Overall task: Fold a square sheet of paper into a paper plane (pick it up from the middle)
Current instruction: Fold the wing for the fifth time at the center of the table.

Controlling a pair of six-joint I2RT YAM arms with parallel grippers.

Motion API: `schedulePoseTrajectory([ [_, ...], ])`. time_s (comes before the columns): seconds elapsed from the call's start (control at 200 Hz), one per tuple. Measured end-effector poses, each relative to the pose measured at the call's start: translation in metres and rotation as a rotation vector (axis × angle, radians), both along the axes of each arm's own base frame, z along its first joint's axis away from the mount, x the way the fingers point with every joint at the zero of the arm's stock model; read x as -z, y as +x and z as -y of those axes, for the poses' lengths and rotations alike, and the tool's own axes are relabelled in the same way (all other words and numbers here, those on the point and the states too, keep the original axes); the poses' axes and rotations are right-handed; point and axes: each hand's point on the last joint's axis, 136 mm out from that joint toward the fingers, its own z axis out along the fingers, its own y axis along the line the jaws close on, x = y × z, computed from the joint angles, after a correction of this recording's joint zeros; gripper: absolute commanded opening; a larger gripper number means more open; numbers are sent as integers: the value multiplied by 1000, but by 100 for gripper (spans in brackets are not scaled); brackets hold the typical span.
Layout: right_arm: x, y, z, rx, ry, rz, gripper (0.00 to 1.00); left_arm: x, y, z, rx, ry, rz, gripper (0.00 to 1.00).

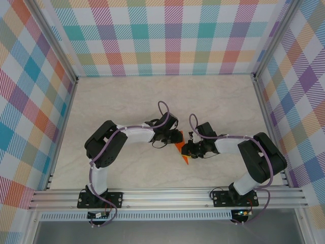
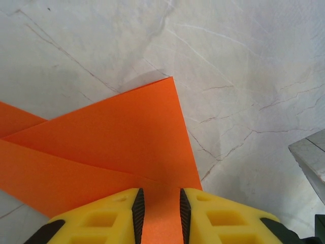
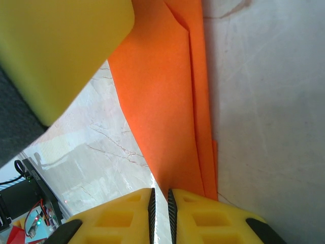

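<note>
Paper: orange, already folded into overlapping layers, lying flat on the table near its middle, btwn the two grippers.
Paper, L wrist view: two layers showing, the upper one coming to a sharp corner pointing away from the cam; a lower strip is running off to the left edge.
Paper, R wrist view: showing as a long narrow band w/ stacked edges along its right side, tapering toward the fingers.
L gripper: reaching in from the left, hovering low over the paper's left part.
L jaws: in the wrist view the gripper is standing partly open, a clear gap btwn the yellow fingers; paper is showing flat in the gap, not pinched.
R gripper: coming in from the right, sitting over the paper's lower part.
R jaws: the gripper is standing nearly closed, just a thin slit; table is showing thru it, nothing clamped. Paper's end is passing just beside the right-hand finger.
Both grippers: sitting close together, nearly facing each other.
</note>
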Motion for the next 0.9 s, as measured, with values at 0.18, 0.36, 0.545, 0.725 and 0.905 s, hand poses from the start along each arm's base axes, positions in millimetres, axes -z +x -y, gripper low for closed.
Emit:
schedulePoseTrajectory([
  [0.18, 0, 0, 0, -1, 4, 5, 18, -8, 2, 0, -2, -9, 15, 45],
  [0.36, 0, 0, 0, -1, 7, 8, 18, -32, 4, 0, -11, -35, 53, 47],
  [0.545, 1, -1, 0, -1, 7, 9, 18, -38, 9, -5, -34, -23, 73, 41],
  [0.725, 1, -1, 0, -1, 10, 11, 18, -33, 15, -10, -52, -10, 76, 36],
  [0.905, 0, -1, 0, -1, 12, 15, 19, -7, 24, -22, -91, 42, 51, 34],
])
